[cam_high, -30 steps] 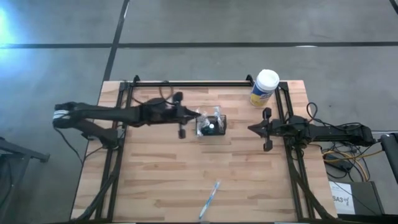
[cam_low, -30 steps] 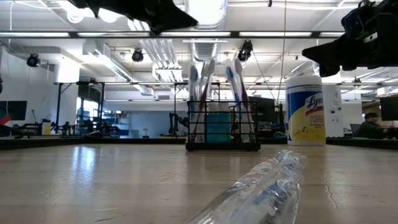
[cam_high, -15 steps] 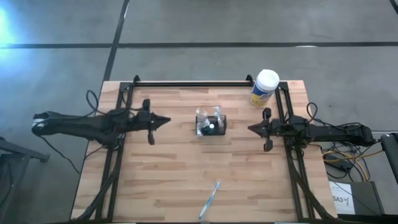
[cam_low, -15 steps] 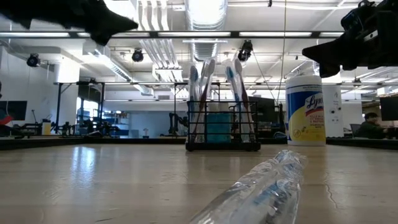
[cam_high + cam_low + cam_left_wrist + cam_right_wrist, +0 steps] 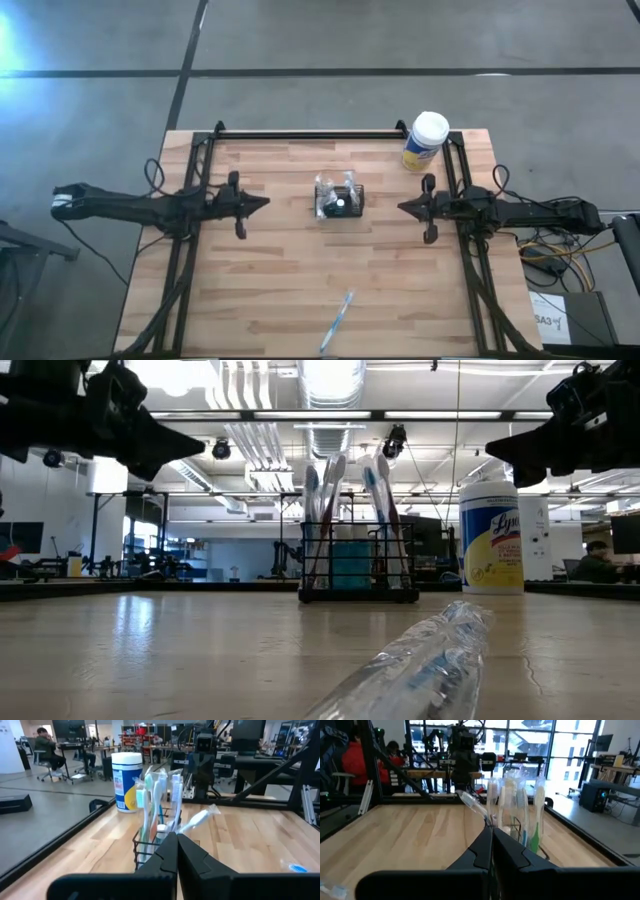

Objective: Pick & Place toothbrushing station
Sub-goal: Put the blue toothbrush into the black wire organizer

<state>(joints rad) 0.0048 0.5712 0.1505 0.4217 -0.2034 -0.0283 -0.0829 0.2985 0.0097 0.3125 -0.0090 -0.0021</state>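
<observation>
**A:** What does the camera above the table show?

**B:** A light wooden table [image 5: 270, 290] seen straight down. Near its middle stands the toothbrushing station [image 5: 340, 198], a small black wire-mesh caddy with brush heads poking out of it. The left gripper [image 5: 262, 203] hangs over the table's left part, well apart from the caddy, pointing toward it, jaws pressed together and holding nothing. The right gripper [image 5: 403, 208] mirrors it at the right side, also well clear, jaws together and empty. A white-lidded yellow-and-blue canister [image 5: 425, 141] stands at the far right corner. A wrapped toothbrush [image 5: 337, 322] lies alone near the front edge.

**A:** And from table height?

**B:** The station [image 5: 358, 565] sits upright on the wood, mid-picture, with several toothbrushes [image 5: 328, 485] standing tall out of it, heads up. The canister [image 5: 490, 537] stands to its right. The wrapped toothbrush [image 5: 420, 660] lies blurred in the foreground. Both arms show as dark shapes high in the upper corners, above the table.

**A:** The left wrist camera?

**B:** The left arm's two dark fingers [image 5: 167, 857] meet at a closed point aimed at the caddy [image 5: 147, 847], apart from it. Green, white and pale brushes rise from it, one in a clear wrapper leaning out. The canister [image 5: 126, 781] is beyond. People sit at desks in the room behind.

**A:** The right wrist camera?

**B:** The same from the other side: closed fingers [image 5: 485, 847], not touching the station [image 5: 520, 832], which stands ahead with its brushes upright. A person in red sits far off.
</observation>
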